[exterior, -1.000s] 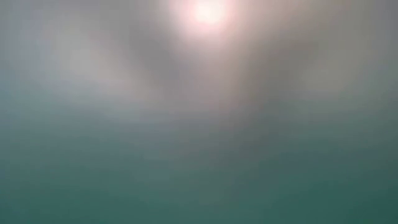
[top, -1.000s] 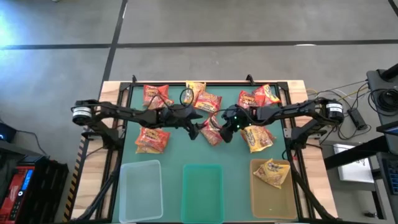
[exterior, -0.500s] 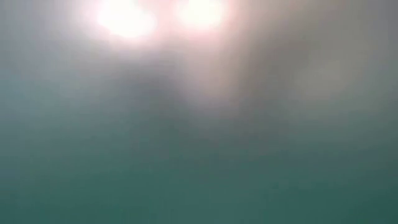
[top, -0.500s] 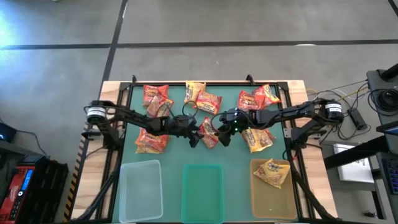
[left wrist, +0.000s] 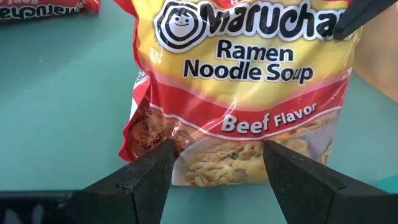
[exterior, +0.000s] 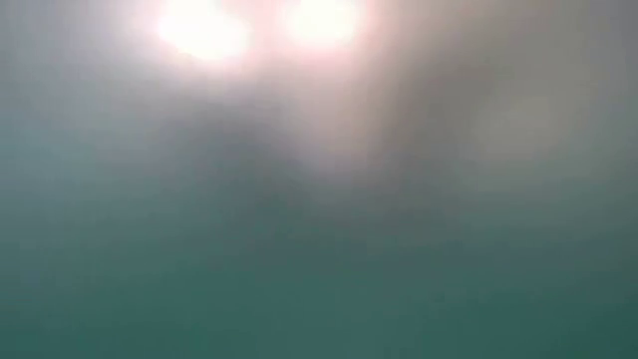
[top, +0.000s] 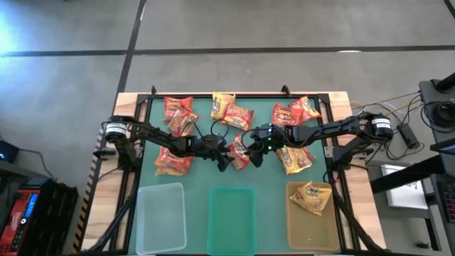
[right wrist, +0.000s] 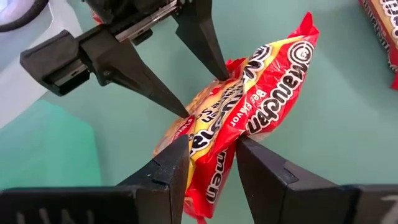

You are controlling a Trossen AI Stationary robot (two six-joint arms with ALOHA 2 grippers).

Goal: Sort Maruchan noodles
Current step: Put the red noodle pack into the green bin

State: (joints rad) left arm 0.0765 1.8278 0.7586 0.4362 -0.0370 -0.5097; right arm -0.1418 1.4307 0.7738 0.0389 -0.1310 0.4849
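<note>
My right gripper point(right wrist: 208, 165) pinches one end of the beef ramen packet point(right wrist: 249, 118) at mid-table, holding it up so my left gripper point(left wrist: 214, 163), fingers spread wide, can close on the other end.

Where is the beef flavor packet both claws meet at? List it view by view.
High view: beef flavor packet at mat centre, between both claws.
Low view: not visible, only blur.
Left wrist view: fills the picture, ahead of the open left claw.
Right wrist view: centre, pinched in the right claw.
Shared landmark: green mat.
</note>
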